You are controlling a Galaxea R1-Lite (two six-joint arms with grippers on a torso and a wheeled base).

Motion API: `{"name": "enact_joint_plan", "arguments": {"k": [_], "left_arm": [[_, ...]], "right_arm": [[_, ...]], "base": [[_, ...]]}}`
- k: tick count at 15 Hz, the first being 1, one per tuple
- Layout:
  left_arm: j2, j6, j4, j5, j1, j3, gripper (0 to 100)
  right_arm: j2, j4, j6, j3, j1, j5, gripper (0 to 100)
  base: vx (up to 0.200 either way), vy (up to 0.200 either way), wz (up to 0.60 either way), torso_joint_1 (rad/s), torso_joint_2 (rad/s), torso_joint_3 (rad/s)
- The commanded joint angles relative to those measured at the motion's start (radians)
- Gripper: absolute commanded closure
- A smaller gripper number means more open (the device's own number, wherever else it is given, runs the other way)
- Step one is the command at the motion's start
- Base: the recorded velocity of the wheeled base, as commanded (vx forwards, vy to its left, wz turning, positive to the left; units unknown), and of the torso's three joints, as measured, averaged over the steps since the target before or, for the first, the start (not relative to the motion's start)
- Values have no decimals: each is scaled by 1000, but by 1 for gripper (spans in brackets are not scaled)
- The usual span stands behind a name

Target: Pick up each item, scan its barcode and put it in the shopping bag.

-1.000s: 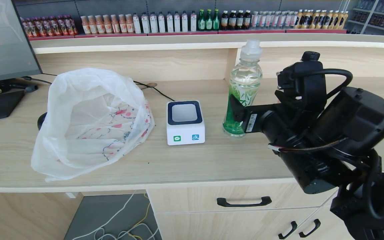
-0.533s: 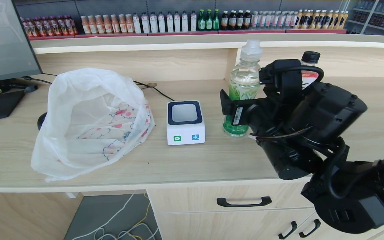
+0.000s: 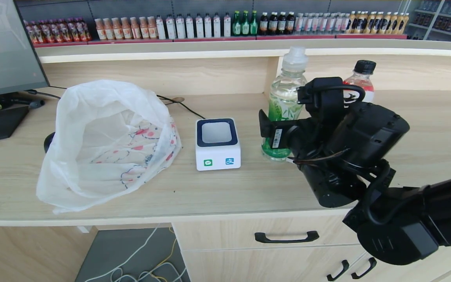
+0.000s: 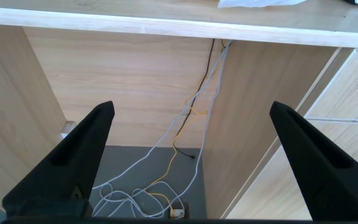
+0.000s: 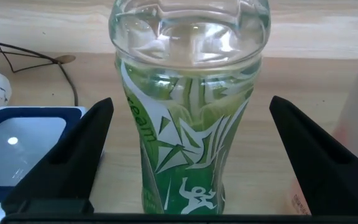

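A clear bottle with a green label and pale cap (image 3: 286,98) stands upright on the wooden counter (image 3: 249,188), right of the white scanner (image 3: 217,143). My right gripper (image 3: 288,131) is open at the bottle's lower half, one finger (image 3: 266,123) on its scanner side. In the right wrist view the green bottle (image 5: 188,124) stands between the two spread fingers of the right gripper (image 5: 189,112), with gaps on both sides. The white shopping bag (image 3: 108,145) lies open at the left. My left gripper (image 4: 188,112) is open below the counter, holding nothing.
A second bottle with a black cap and red label (image 3: 360,78) stands behind my right arm. A monitor (image 3: 6,47) sits at the far left, with cables (image 3: 178,103) behind the scanner. Drawers with black handles (image 3: 286,237) are below the counter. Loose cables (image 4: 179,149) hang under it.
My right arm has swung left and lower, bringing its open gripper around the green bottle's lower part. The red-labelled bottle behind it has come into sight.
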Motion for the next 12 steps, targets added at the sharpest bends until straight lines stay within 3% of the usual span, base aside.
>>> {"name": "enact_joint_plan", "arguments": {"k": [1, 12], "left_arm": [[0, 0, 0, 0, 0, 0, 0], [0, 0, 0, 0, 0, 0, 0]], "right_arm": [[9, 0, -2, -3, -10, 6, 0], [56, 0, -14, -61, -50, 32, 0]], "base": [[0, 0, 0, 0, 0, 0], [0, 0, 0, 0, 0, 0]]}}
